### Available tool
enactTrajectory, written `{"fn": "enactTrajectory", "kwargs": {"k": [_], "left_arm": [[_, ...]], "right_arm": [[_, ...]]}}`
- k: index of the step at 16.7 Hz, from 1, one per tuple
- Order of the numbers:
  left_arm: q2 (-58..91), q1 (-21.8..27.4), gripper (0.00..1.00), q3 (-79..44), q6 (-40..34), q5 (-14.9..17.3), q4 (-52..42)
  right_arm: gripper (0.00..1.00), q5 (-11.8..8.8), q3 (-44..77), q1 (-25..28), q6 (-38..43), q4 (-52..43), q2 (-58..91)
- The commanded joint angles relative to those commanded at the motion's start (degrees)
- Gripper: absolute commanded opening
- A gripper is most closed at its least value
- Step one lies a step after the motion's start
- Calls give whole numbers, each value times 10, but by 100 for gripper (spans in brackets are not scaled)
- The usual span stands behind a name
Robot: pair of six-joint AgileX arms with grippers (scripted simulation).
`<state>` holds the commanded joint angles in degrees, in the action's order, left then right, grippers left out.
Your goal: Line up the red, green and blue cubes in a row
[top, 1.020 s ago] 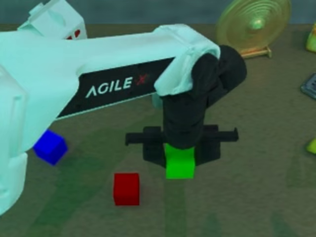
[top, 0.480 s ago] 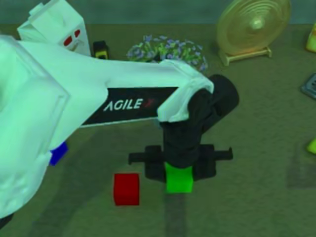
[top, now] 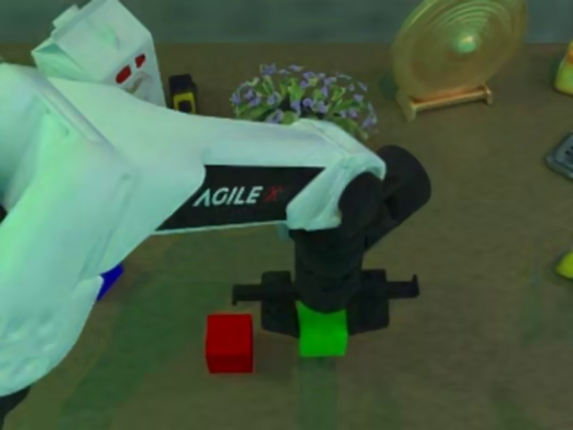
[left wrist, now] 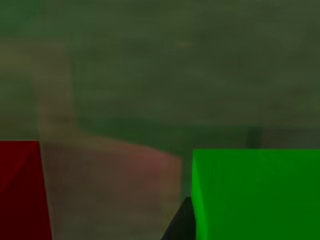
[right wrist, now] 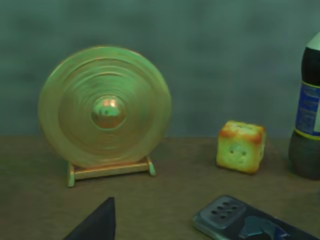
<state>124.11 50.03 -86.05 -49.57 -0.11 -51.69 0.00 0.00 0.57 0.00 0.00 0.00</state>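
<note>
My left gripper (top: 322, 309) points straight down near the table's front middle and is shut on the green cube (top: 322, 333). In the left wrist view the green cube (left wrist: 255, 190) fills the space beside one dark fingertip (left wrist: 184, 220). The red cube (top: 229, 342) sits on the table a short gap to the green cube's left, at about the same level (left wrist: 20, 190). Whether the green cube touches the table I cannot tell. Only a sliver of the blue cube (top: 109, 279) shows from under the left arm at the left. The right arm is outside the top view; one fingertip (right wrist: 102, 222) stands off to the side, nothing next to it.
Along the back stand a milk carton (top: 98, 45), a small yellow-black object (top: 183, 90), a flower bunch (top: 304, 94) and a golden disc on a stand (top: 458, 45). A remote (top: 562, 157) lies at the right edge, near a die-shaped block (right wrist: 241, 146) and a bottle (right wrist: 307, 110).
My left gripper has moved the green cube lower and toward the front, level with the red cube. The left arm now covers most of the blue cube.
</note>
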Motion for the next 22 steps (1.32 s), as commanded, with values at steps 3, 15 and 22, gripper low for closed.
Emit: {"fn": "enactTrajectory", "kwargs": {"k": [3, 15, 22], "left_arm": [[0, 0, 45, 0, 0, 0, 0], [0, 0, 100, 0, 0, 0, 0], [-7, -1, 100, -18, -1, 0, -24]], "right_arm": [[100, 0, 0, 0, 0, 0, 0], [100, 0, 0, 0, 0, 0, 0], [100, 0, 0, 0, 0, 0, 0]]}}
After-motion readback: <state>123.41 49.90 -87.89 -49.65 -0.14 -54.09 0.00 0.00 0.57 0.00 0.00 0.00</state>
